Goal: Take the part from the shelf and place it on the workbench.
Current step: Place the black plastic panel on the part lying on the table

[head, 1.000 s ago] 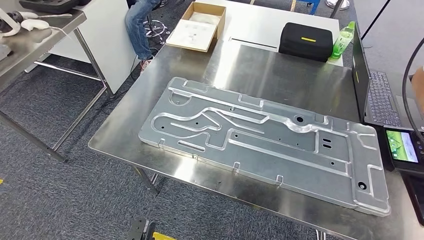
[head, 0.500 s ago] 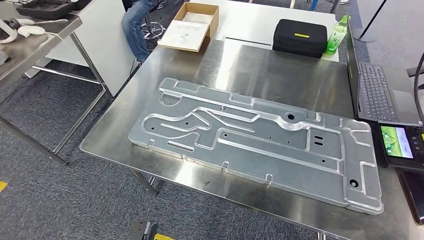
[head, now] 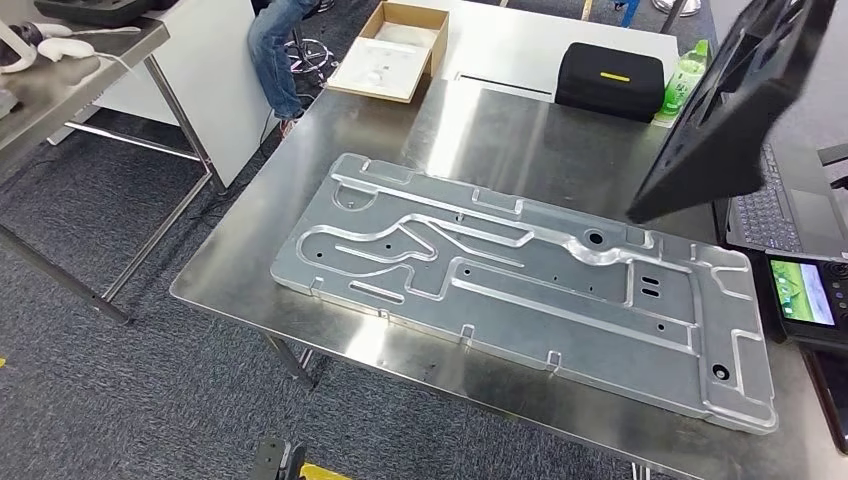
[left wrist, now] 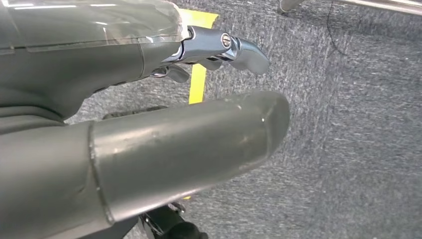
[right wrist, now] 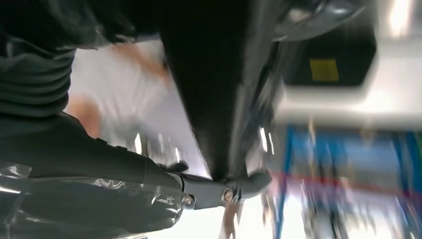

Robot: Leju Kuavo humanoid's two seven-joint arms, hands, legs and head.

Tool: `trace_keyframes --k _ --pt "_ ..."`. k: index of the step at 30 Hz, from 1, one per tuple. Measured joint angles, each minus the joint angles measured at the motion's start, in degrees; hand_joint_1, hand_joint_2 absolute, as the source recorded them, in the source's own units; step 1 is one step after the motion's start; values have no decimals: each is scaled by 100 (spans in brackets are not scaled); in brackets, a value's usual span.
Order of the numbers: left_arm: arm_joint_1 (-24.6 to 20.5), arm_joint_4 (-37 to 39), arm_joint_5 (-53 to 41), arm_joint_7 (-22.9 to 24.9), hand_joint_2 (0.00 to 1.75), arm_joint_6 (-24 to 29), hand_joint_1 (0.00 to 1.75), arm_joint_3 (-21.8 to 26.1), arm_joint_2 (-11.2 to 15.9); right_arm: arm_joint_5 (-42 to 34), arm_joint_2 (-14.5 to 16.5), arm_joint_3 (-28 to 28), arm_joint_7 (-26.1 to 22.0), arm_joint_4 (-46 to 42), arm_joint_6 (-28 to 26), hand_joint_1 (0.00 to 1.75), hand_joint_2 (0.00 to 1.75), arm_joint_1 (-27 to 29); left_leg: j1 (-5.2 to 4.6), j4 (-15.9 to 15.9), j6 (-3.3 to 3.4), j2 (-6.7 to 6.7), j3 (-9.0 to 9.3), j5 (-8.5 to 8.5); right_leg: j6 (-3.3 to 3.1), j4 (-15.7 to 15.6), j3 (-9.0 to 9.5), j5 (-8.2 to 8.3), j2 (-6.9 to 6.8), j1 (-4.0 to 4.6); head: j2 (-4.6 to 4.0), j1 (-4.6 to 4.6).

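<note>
- Step in hand, as I judge it: the carry. A dark flat part (head: 735, 100) hangs tilted in the air at the upper right of the head view, above the far right of the bench (head: 520, 140) and in front of the laptop (head: 770, 205). It touches nothing below it.
- Right hand (right wrist: 209, 191): in the right wrist view its fingers (right wrist: 249, 181) lie against the lower edge of a dark slab that I take to be the same part. The hand appears to hold it; the picture is badly smeared, so the exact grip cannot be read.
- Left hand (left wrist: 164, 134): hangs over grey carpet with nothing in it. The thick thumb and one metal-jointed finger (left wrist: 244, 50) stick out straight and apart, so it reads as open.
- Already on the bench: a large silver stamped panel (head: 520, 285), lying flat and taking most of the near surface. A handheld screen (head: 805, 295) lies at the right edge. Beyond the bench's far edge, on a white table, stand a black case (head: 610, 75) and a green bottle (head: 683, 80).
- Next move, my judgement: lower the part onto bare bench surface. The free strip lies beyond the panel, near the laptop, so the descent needs care not to strike the laptop or land on the panel's raised ribs.
- Hard to make out: the part's upper end is cut off by the frame. Its true outline is uncertain. The right arm itself is hidden behind it in the head view.
</note>
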Motion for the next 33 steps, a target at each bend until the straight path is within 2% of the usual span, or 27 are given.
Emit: trace_keyframes --k 2,3,4,6,7,8,10,12,13,14,15,17,18,19,21,23,24,25,27,28,29,30,31,33 --pt "11 0 20 -37 0 -28 0 2 22 -937 197 207 899 293 1314 0 0 -471 1 72 -64 -22 -20 -50 17 -736 355 306 -3 -27 0 2" --pt "18 0 24 -45 0 -36 0 3 37 -1527 280 298 1428 367 1786 0 0 -639 -7 98 -99 -29 -32 -67 -1 -968 462 365 5 -23 0 -2" --pt "25 0 26 -47 0 -38 0 3 51 -2138 339 385 1920 373 1993 0 0 -736 -16 116 -129 -32 -41 -76 -33 -1065 501 359 15 -8 0 -5" --pt "32 0 26 -46 0 -42 0 4 67 -3090 378 585 2485 205 1711 0 0 -812 -19 122 -175 -30 -51 -77 -123 -1067 492 350 30 14 0 -15" --pt "34 0 27 -44 0 -41 0 4 70 -3245 366 718 2411 101 1312 0 0 -849 -13 152 -199 -28 -63 -107 -165 -1073 495 352 25 13 0 -14" --pt "36 0 28 -42 0 -39 0 5 72 -3208 355 888 2136 31 847 0 0 -905 -7 251 -226 -26 -105 -182 -210 -1082 500 357 16 7 0 -17" --pt "41 0 30 -37 0 -33 0 5 74 -2992 351 1344 1388 27 51 0 0 -1040 7 820 -269 -21 -348 -496 -278 -1095 513 364 5 10 0 -21" --pt "41 0 31 -35 0 -32 0 5 74 -3071 367 1813 946 130 -128 0 0 -1134 15 1596 -282 -21 -702 -797 -305 -1093 521 362 13 40 0 -22" --pt "41 0 31 -35 0 -34 0 5 74 -3190 375 2003 876 171 -93 0 0 -1160 16 1796 -274 -21 -804 -822 -310 -1091 527 360 21 57 0 -23" --pt "41 0 31 -35 0 -37 0 5 74 -3288 384 2168 866 192 -84 0 0 -1185 14 1767 -255 -22 -803 -734 -313 -1088 534 358 29 72 0 -22" --pt "41 0 31 -35 0 -38 0 6 75 -3373 392 2332 875 199 -138 0 0 -1212 9 1504 -224 -22 -692 -552 -316 -1086 543 353 35 87 0 -23" --pt "40 0 37 -34 0 -39 0 6 78 -3438 414 2642 847 228 -361 0 0 -1284 -13 700 -147 -23 -323 -178 -313 -1083 555 343 38 113 0 -22" --pt "38 0 47 -34 0 -39 0 7 80 -3427 432 2776 792 264 -521 0 0 -1313 -26 390 -122 -23 -180 -83 -301 -1081 551 342 39 123 0 -22" --pt "37 0 58 -33 0 -39 0 7 81 -3356 452 2907 707 305 -694 0 0 -1334 -36 218 -108 -23 -102 -58 -282 -1084 542 348 40 130 0 -21" --pt "38 0 74 -32 0 -39 0 9 81 -3155 493 3190 481 381 -970 0 0 -1367 -49 130 -91 -21 -70 -63 -223 -1110 536 373 44 129 0 -21" --pt "40 0 81 -32 0 -38 0 11 81 -3043 513 3447 341 433 -1069 0 0 -1398 -35 46 -43 -9 -34 -10 -168 -1060 520 317 42 109 0 -20" --pt "36 0 84 -33 0 -37 0 11 81 -3058 518 3527 338 465 -1087 0 0 -1420 -24 1 -16 -2 -17 18 -143 -910 456 207 41 102 0 -20" --pt "33 0 86 -33 0 -37 0 12 81 -3124 526 3582 356 508 -1063 0 0 -1440 -16 -24 3 3 -7 35 -123 -633 334 38 38 93 0 -19" --pt "29 0 86 -33 0 -41 0 13 81 -3330 548 3678 415 597 -954 0 0 -1470 -16 -26 21 5 -9 41 -79 96 -4 -303 37 85 0 -19" --pt "32 0 85 -33 0 -45 0 13 81 -3427 559 3726 434 629 -883 0 0 -1474 -15 -21 23 4 -10 39 -61 343 -121 -363 34 78 0 -18" --pt "36 0 86 -33 0 -46 0 13 80 -3474 562 3768 448 648 -872 0 0 -1473 -13 -13 21 0 -10 37 -50 385 -141 -308 30 70 0 -17" --pt "40 0 87 -33 0 -47 0 13 78 -3470 567 3793 441 663 -903 0 0 -1473 -10 -2 15 -6 -9 32 -46 191 -46 -148 23 63 0 -17" --pt "42 0 88 -33 0 -48 0 13 74 -3405 575 3807 410 682 -963 0 0 -1476 -9 13 2 -14 -9 23 -48 -194 146 71 15 58 0 -17" --pt "38 0 92 -31 0 -41 0 15 68 -3099 614 3821 348 739 -1266 0 0 -1470 -26 49 -41 -24 -24 0 -89 -911 492 335 9 74 0 -19"
